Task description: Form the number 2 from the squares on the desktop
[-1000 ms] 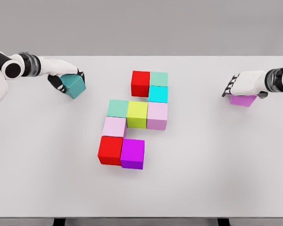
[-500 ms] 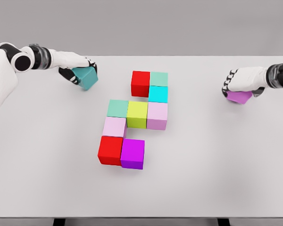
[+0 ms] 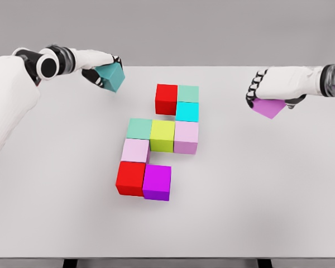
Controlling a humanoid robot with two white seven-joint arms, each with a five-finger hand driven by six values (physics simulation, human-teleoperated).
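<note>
At upper left, the left hand (image 3: 103,70) gripped a teal cube (image 3: 111,77); the right hand (image 3: 271,92) clutched a tilted pink cube (image 3: 268,107), which risked slipping.

Single head view, high above the near edge of the white desk (image 3: 257,212), angled steeply down and forward (far edge visible, grey wall beyond); whole desktop width framed.

Nine cubes (image 3: 162,135), two of them red, on one table (image 3: 257,184); two hands (image 3: 103,70).
</note>
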